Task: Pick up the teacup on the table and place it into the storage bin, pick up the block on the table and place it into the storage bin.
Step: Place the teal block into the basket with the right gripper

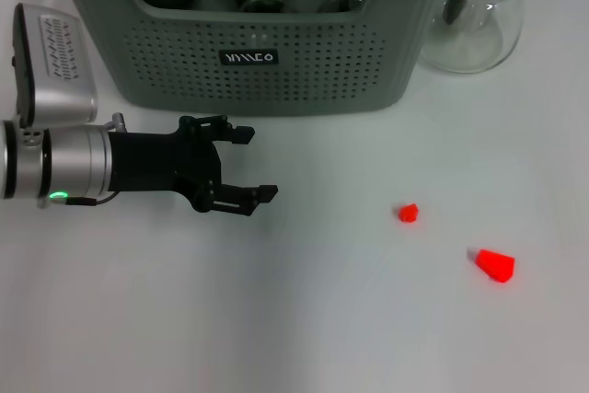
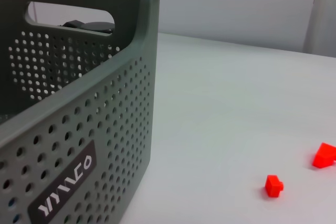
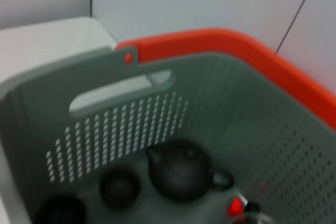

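Note:
The grey-green storage bin [image 1: 276, 80] stands at the back of the table, and its perforated wall [image 2: 79, 129] fills the near side of the left wrist view. My left gripper [image 1: 262, 163] hovers open and empty just in front of the bin. A small red block [image 1: 409, 213] [image 2: 273, 185] lies on the table to its right, apart from the fingers. A larger red cone-shaped block [image 1: 495, 265] [image 2: 324, 155] lies farther right. On the bin's floor [image 3: 220, 129], a dark teacup [image 3: 119, 187] sits beside a black teapot [image 3: 184, 171]. No teacup shows on the table.
A clear glass teapot [image 1: 479, 11] stands right of the bin. An orange rim [image 3: 252, 59] runs behind the bin's far wall. Another dark cup [image 3: 60, 211] and a small red piece [image 3: 236, 206] lie in the bin.

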Robot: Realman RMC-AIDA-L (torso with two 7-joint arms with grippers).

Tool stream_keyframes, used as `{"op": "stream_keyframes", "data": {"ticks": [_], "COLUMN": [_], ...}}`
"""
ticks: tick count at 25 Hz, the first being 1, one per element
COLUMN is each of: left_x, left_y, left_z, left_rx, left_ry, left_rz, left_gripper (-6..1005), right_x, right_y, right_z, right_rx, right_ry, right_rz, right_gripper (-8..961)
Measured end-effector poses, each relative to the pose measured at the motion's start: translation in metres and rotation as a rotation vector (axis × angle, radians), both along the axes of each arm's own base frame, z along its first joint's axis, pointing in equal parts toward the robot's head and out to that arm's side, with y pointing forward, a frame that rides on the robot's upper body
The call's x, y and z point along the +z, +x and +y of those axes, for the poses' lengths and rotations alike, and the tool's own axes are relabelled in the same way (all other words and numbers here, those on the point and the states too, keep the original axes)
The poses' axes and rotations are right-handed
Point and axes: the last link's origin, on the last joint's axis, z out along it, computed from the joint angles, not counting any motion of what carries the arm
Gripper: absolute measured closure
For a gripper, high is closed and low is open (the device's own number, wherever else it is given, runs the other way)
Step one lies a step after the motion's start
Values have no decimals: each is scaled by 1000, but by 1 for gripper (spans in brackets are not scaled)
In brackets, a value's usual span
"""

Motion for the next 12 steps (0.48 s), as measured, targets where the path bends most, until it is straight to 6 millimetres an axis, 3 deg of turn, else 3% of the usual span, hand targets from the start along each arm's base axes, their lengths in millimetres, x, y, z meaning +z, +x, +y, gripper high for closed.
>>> {"op": "stream_keyframes", "data": {"ticks": [6,11,12], "left_x": [0,-1,-1], "left_y": [0,-1,-1], "left_z": [0,-1,-1], "left_rx": [1,3,4], "left_ry": [-2,-3,-3], "left_rz": [-1,-1,-1], "left_gripper": [111,110,110], "right_x": [-3,-5,-6], "right_y": [9,14,14], "right_z": [-1,-2,-2], "right_rx": [-3,3,10], "right_ry": [6,15,13], "right_rz": [-6,-13,-19], "right_gripper": [445,199,197]}}
